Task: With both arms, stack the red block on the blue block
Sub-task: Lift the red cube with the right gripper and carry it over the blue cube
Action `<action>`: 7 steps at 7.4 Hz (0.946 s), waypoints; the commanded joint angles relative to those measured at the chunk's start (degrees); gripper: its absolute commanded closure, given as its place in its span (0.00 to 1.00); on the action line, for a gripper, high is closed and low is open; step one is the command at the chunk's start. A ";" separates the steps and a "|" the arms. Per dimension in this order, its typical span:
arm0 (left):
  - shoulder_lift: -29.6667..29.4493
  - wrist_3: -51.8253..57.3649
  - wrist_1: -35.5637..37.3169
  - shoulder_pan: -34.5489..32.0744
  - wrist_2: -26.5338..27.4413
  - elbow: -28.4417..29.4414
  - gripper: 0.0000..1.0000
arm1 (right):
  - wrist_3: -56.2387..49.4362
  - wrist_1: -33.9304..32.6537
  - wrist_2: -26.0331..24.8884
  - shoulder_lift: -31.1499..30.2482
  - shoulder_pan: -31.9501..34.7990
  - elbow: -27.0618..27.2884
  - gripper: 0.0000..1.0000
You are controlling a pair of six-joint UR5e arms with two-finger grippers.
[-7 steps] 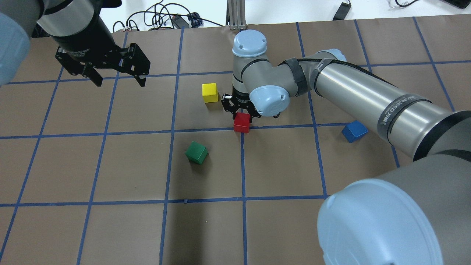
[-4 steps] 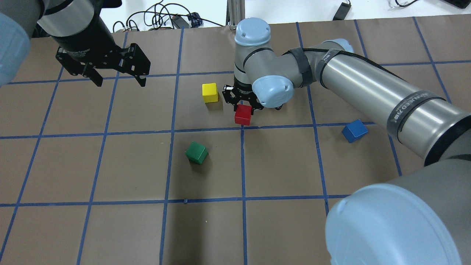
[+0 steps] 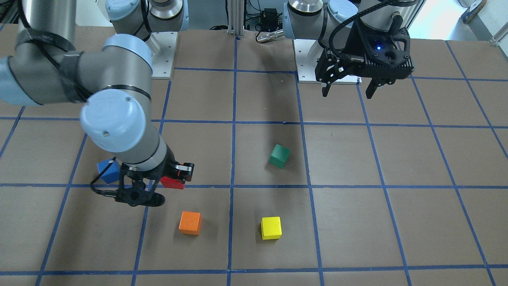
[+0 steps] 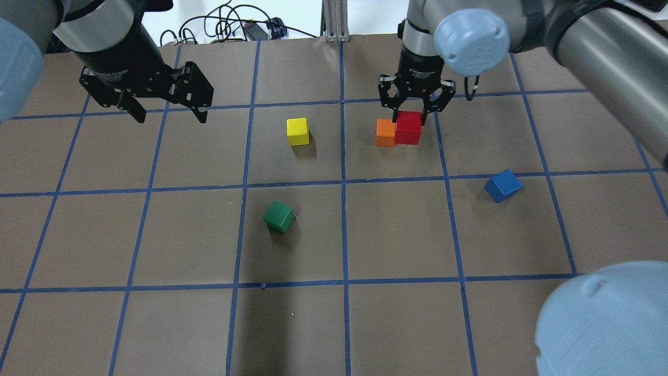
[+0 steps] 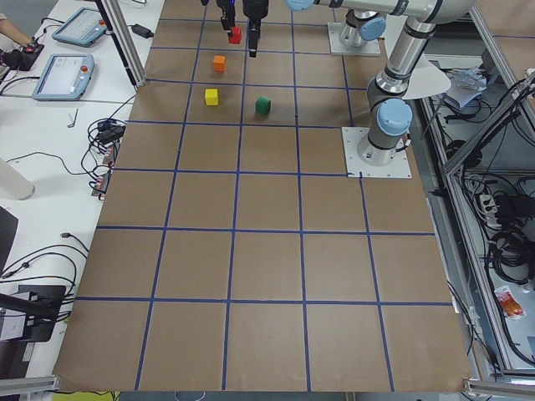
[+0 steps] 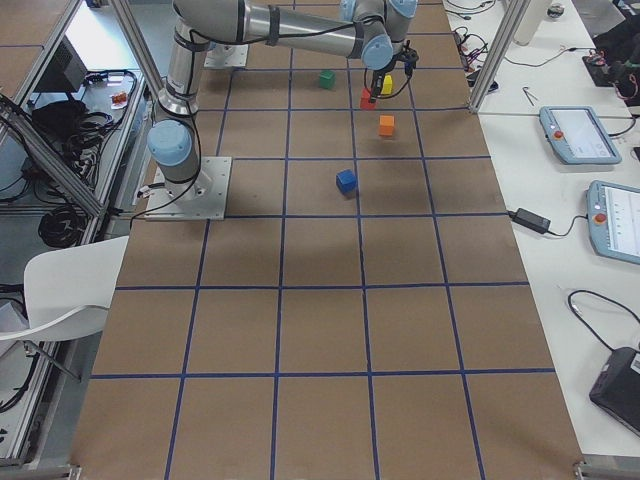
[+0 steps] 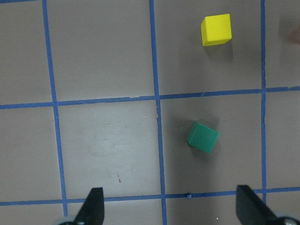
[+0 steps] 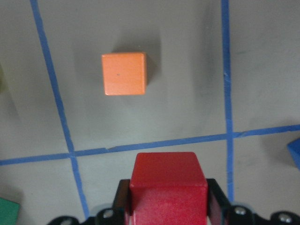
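My right gripper (image 4: pixel 411 116) is shut on the red block (image 4: pixel 408 127) and holds it above the table, close to the orange cube. In the right wrist view the red block (image 8: pixel 168 185) sits between the black fingers (image 8: pixel 219 199). In the front view the red block (image 3: pixel 173 183) shows under the right wrist. The blue block (image 4: pixel 502 185) lies tilted on the table, nearer me and to the right; it also shows in the front view (image 3: pixel 108 171). My left gripper (image 4: pixel 169 112) hangs open and empty over the left of the table, on the right in the front view (image 3: pixel 349 89).
An orange cube (image 4: pixel 385 132) lies just left of the held block, also in the right wrist view (image 8: pixel 124 73). A yellow cube (image 4: pixel 298 130) and a green cube (image 4: pixel 278 216) lie around the table's middle. Cables lie past the far edge.
My right gripper has lifted the red block off the table and carried it right and farther away. The orange cube, hidden before by the arm, now shows. The left arm has not moved.
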 commanded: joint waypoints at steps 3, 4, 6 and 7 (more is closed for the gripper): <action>0.00 0.00 0.09 -0.09 -0.07 -0.07 0.00 | -31.46 1.56 -2.55 -7.52 -15.31 10.10 1.00; 0.00 0.00 0.17 -0.09 -0.07 -0.34 0.00 | -37.11 0.42 -2.46 -8.58 -17.61 12.93 1.00; 0.00 0.00 0.18 -0.09 -0.07 -0.43 0.00 | -41.47 -6.50 -2.63 -8.59 -17.98 17.59 1.00; 0.00 0.00 0.18 -0.09 -0.07 -0.43 0.00 | -42.43 -10.54 -2.63 -8.76 -17.98 20.57 1.00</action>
